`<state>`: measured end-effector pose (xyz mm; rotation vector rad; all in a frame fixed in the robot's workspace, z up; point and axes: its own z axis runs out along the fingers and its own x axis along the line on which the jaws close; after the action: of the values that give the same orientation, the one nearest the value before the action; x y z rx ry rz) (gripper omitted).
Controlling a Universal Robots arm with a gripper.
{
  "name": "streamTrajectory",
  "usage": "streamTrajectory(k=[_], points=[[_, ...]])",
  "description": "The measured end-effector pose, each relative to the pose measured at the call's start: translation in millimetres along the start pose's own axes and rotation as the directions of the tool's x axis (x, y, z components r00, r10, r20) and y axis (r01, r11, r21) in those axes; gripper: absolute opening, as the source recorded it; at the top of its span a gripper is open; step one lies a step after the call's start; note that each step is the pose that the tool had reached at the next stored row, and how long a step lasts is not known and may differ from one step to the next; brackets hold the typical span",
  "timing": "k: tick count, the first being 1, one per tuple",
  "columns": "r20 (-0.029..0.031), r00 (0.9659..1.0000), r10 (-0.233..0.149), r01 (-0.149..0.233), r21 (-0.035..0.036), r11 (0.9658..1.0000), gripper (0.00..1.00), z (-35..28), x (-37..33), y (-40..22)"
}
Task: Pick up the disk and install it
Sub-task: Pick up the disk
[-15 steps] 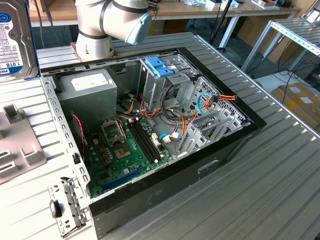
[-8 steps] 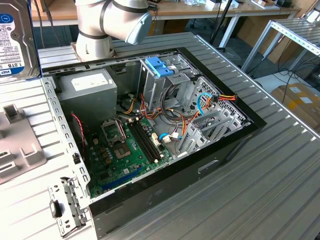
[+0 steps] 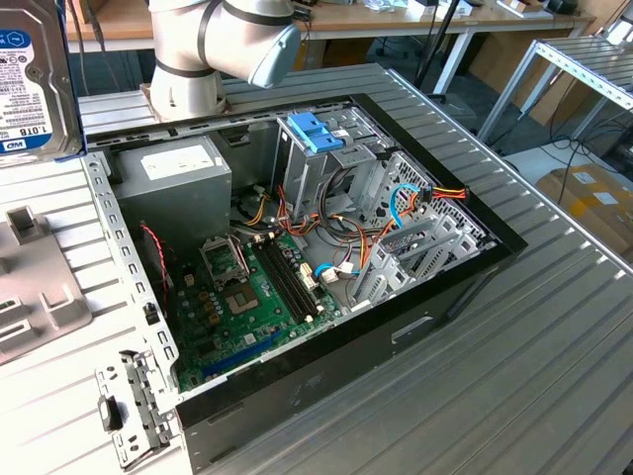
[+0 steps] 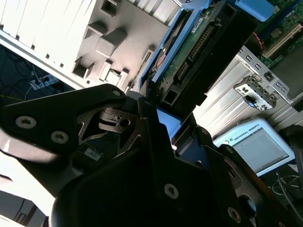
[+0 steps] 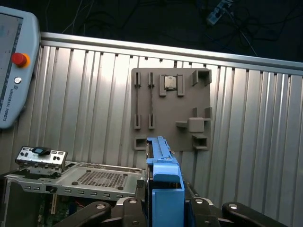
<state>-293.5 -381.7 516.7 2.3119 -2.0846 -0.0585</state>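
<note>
Over the ribbed worktop (image 5: 94, 94) near its edge, your claw (image 5: 163, 210) clamps the flat grey metal, blue-railed disk (image 5: 163, 175) at its rail end; probably rigid, weighty, shock-sensitive.

Arm (image 3: 223, 45) w/ grey-capped joint folded low over its base at exterior view's top; in first wrist view black claw (image 5: 163, 208) clamped both sides on disk (image 5: 163, 184), held edge-on.
</note>
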Motion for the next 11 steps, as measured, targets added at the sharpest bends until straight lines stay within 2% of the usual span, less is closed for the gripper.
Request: streamTrajectory(k=[11], points=[[-0.0001,1.0000,0.000,0.000,-0.0001,1.0000,0.37,0.2,4.1,-3.2]])
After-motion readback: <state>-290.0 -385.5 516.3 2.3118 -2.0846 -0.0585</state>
